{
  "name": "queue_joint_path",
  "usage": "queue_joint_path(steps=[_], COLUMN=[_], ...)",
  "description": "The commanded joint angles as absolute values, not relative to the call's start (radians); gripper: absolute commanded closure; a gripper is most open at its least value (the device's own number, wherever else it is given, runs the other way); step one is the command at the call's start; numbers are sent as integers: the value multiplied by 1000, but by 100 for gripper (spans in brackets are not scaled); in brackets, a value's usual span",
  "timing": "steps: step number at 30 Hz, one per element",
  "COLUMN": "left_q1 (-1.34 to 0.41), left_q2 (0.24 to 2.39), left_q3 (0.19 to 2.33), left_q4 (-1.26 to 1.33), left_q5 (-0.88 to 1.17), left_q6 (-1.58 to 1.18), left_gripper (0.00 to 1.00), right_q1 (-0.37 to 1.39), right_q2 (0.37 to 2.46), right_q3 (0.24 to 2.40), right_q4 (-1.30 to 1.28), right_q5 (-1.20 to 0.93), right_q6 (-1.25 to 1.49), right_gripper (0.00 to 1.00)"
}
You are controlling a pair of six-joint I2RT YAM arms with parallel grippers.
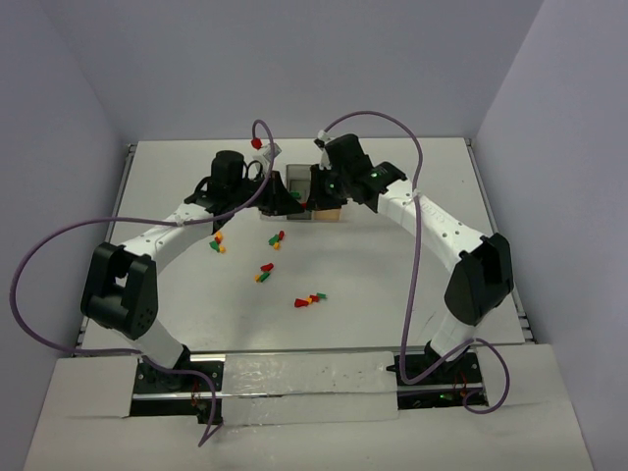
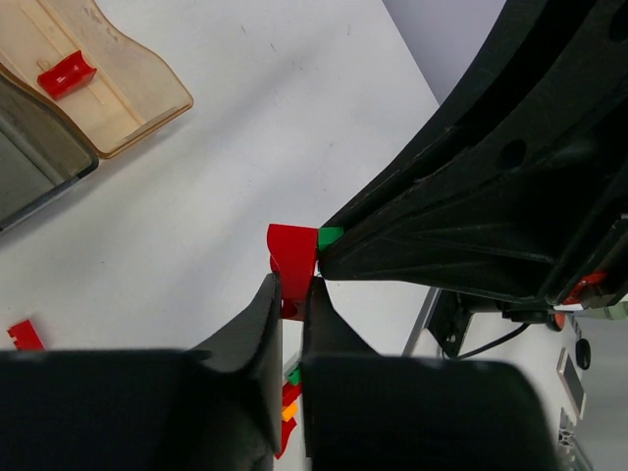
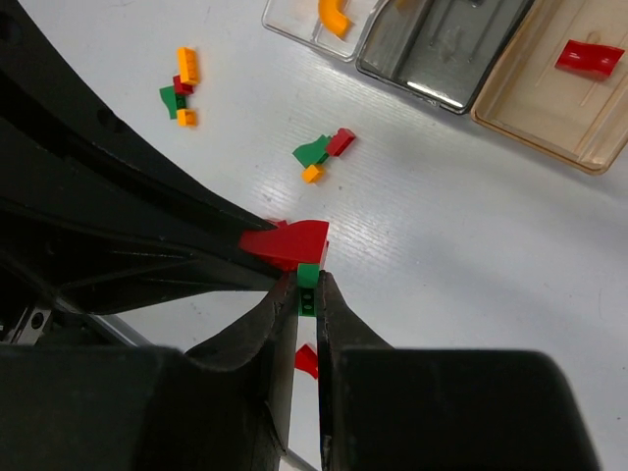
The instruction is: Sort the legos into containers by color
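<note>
Containers first: three small see-through plastic bins joined in a row, far side of table: amber-tan bin (image 3: 549, 108) holds one red piece (image 3: 589, 56), dark smoky grey bin (image 3: 442, 49) holds a green piece, clear bin (image 3: 294, 25) has an orange curved piece (image 3: 336, 15).

Both grippers meet nose to nose just in front of the bins, above the table. Left gripper (image 2: 291, 289) is clamped on a red wedge brick (image 2: 292, 250). Right gripper (image 3: 306, 285) is pinched on a small green brick (image 3: 308, 276). The two bricks are stuck together, each arm holding one end.

Loose legos are on the table in little mixed clumps, red/green/orange (image 1: 218, 242), (image 1: 277, 237), (image 1: 263, 273), (image 1: 309, 299). Most look joined too.

Step, as judged: splitting a two-colour stack so each part can be binned. Early in the task, most bricks unsorted.

Next move calls for pulling or twisting the grippers apart with firm grip. The hold on the green is tiny, so slip risk. Then red goes to amber-tan; green probably to grey.
</note>
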State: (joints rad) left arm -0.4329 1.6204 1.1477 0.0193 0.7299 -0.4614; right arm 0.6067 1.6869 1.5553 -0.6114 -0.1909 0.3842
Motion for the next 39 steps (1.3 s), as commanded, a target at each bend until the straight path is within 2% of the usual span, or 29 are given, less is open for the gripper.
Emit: queue_joint_path(steps=[1, 7, 12, 15, 27, 39], left_q1=[-439, -437, -437, -439, -507, -522], left_q2=[1631, 1632, 1631, 1646, 1928, 2161], left_q3=[1157, 1135, 1151, 1170, 1481, 1749], left_q4=[74, 49, 3, 9, 8, -99], left_q5=[749, 709, 550, 524, 450, 373], left_q6=[-471, -445, -360, -349, -403, -387], left_gripper=[99, 100, 100, 100, 97, 71], right_q1=[620, 616, 574, 541, 352, 339], right_q2=[1628, 1594, 1544, 1527, 1538, 1621], right_q3=[1545, 1554, 1533, 1514, 1489, 1537], right_q4=[-576, -580, -581, -581, -573, -568], right_q5=[-176, -133, -138, -117, -41, -39], right_q6=[374, 361, 361, 367, 401, 407], right_gripper=[100, 100, 100, 100, 100, 100])
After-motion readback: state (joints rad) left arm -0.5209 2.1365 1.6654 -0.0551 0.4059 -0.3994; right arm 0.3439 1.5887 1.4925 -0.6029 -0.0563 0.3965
